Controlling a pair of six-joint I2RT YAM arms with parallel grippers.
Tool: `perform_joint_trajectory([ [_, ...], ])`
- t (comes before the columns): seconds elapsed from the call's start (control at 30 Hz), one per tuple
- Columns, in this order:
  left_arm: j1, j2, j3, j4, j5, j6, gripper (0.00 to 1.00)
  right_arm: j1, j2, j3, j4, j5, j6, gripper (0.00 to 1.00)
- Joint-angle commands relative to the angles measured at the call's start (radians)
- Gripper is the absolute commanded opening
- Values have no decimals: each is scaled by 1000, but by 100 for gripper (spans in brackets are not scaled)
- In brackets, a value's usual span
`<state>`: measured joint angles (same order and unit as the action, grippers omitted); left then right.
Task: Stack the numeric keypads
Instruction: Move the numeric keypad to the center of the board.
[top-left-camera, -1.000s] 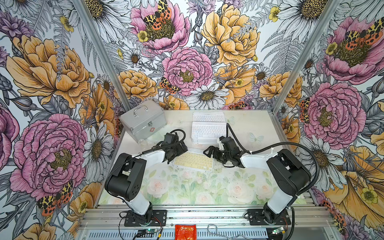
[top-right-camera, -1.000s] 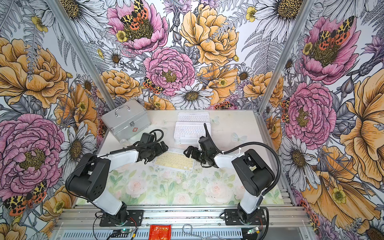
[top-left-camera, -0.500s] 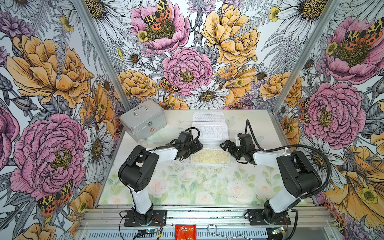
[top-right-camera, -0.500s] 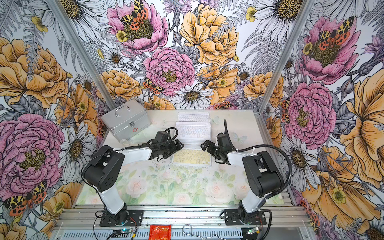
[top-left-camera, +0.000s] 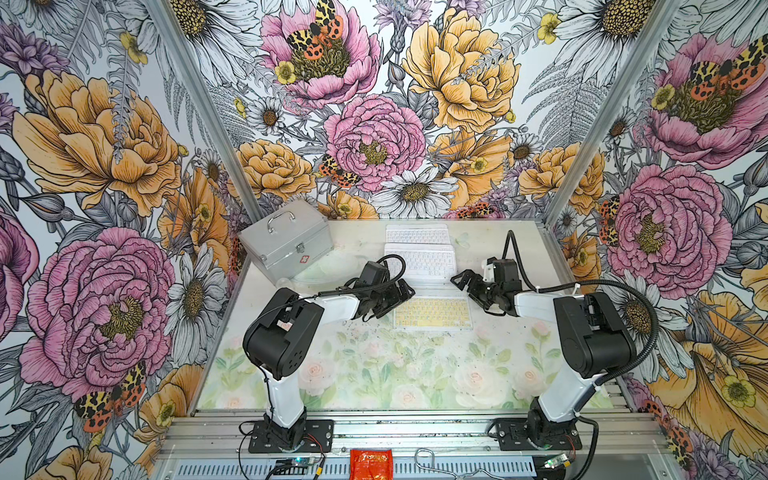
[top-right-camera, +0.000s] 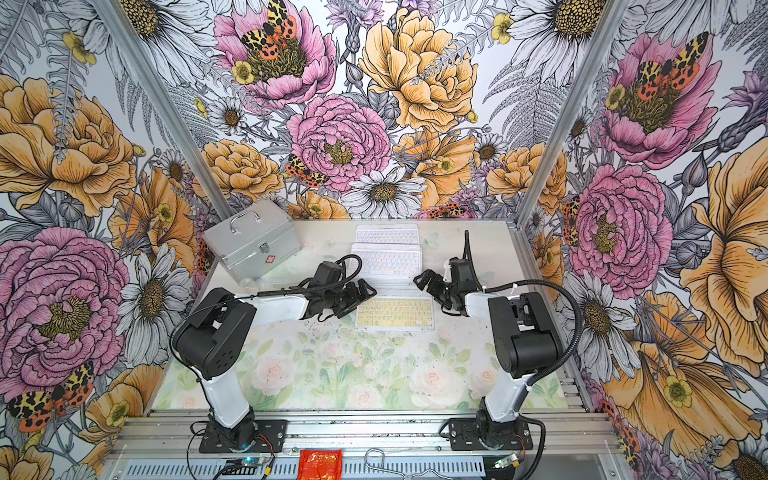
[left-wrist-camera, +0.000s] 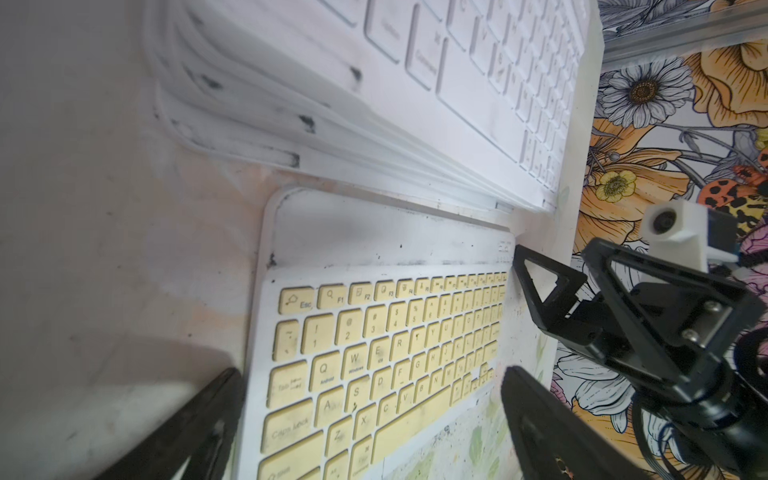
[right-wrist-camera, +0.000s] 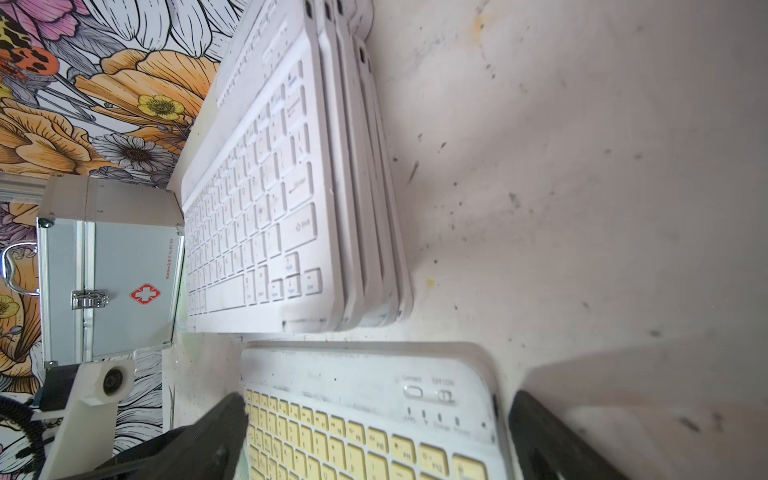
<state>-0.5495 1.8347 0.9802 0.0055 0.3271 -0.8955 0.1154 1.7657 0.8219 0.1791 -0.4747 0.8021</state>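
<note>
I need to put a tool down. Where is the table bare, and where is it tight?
Bare: the near half of the table, in front of the yellow keypad; a smaller patch far right, beside the white stack. Crowded: far left by the silver case, and both ends of the yellow keypad, flanked by the open left gripper and right gripper.

**Flower wallpaper everywhere in this cell**

The walls (top-left-camera: 374, 124) are covered in big printed peonies, daisies and moths, pink and orange on white. Bare aluminium posts (top-left-camera: 199, 104) are set in the back corners. The worktop (top-left-camera: 374, 374) is laid with a pale rose print, smudged and speckled. A metal rail (top-left-camera: 415, 428) is run along the front. Everything's lit evenly.
</note>
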Motion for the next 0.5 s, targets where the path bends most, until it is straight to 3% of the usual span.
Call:
perform_joint_trajectory([
  [0.0, 1, 56, -40, -105, 30, -25, 99, -6, 46, 24, 20, -36, -3, 100],
  [0.47, 10, 71, -26, -101, 34, -22, 99, -6, 14, -33, 121, -88, 49, 100],
])
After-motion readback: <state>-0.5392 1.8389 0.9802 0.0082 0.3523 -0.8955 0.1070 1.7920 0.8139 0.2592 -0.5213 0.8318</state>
